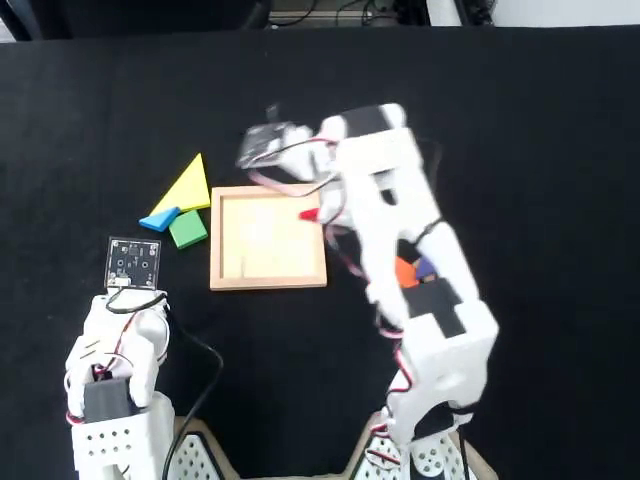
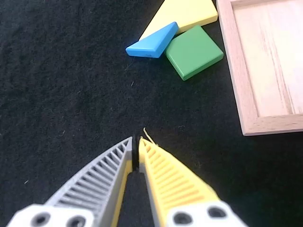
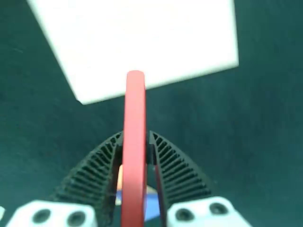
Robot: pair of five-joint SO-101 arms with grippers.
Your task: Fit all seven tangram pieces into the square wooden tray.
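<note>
Pieces [image 1: 188, 187]: 3 by tray [image 1: 268, 283], perhaps 3 elsewhere

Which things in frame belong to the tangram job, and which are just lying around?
Job:
- wooden tray
- red piece, clamped in the right gripper
- yellow triangle, blue piece and green square, beside the tray
- orange piece and purple piece, under the right arm

Lying about:
- cables at the high view's top edge
- left gripper, shut, holding nothing
</note>
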